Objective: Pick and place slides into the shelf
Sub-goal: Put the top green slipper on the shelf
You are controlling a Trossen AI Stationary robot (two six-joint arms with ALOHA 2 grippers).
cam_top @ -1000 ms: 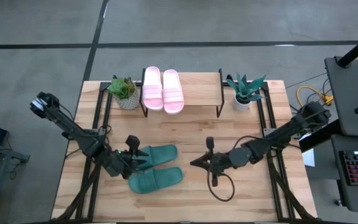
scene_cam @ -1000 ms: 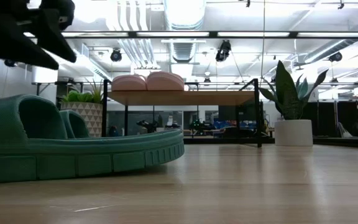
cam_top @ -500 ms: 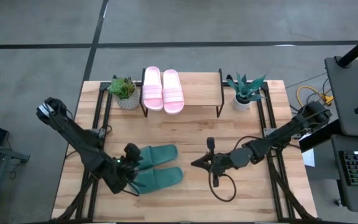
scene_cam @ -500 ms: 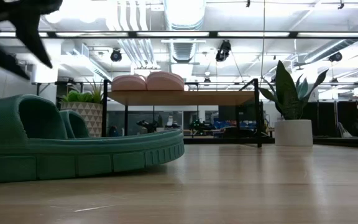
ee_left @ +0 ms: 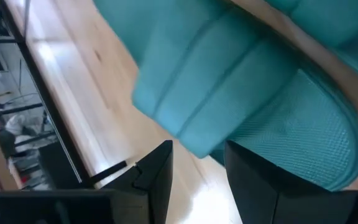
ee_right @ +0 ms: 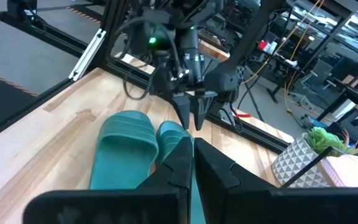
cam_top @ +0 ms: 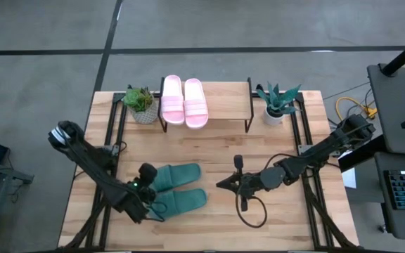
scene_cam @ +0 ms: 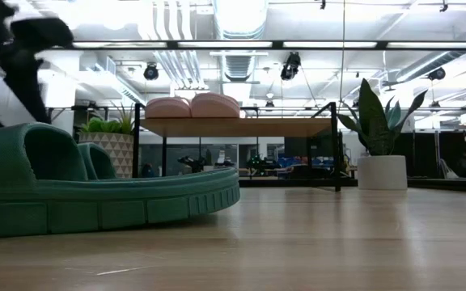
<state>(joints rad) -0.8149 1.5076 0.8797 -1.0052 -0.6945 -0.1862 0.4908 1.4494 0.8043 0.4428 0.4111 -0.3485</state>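
Note:
Two dark green slides lie side by side on the tabletop, the far one (cam_top: 178, 176) and the near one (cam_top: 180, 202) (scene_cam: 95, 194). My left gripper (cam_top: 148, 191) (ee_left: 197, 180) is open and points down, just over the wide strap (ee_left: 216, 93) at the far slide's left end, also seen from the right wrist view (ee_right: 193, 121). The pink pair (cam_top: 183, 102) (scene_cam: 192, 107) rests sole-down on the left half of the shelf (cam_top: 225, 95). My right gripper (cam_top: 221, 184) (ee_right: 191, 165) is shut and hovers to the right of the green pair.
A potted plant stands at each end of the shelf, the left plant (cam_top: 140, 104) and the right plant (cam_top: 278, 104). The shelf's right half is bare wood. A black cable loop (cam_top: 252, 211) hangs under my right arm. Bare tabletop lies between the green slides and the shelf.
My left gripper has come down, closing in on the far green slide's strap. The slides have stayed where they were.

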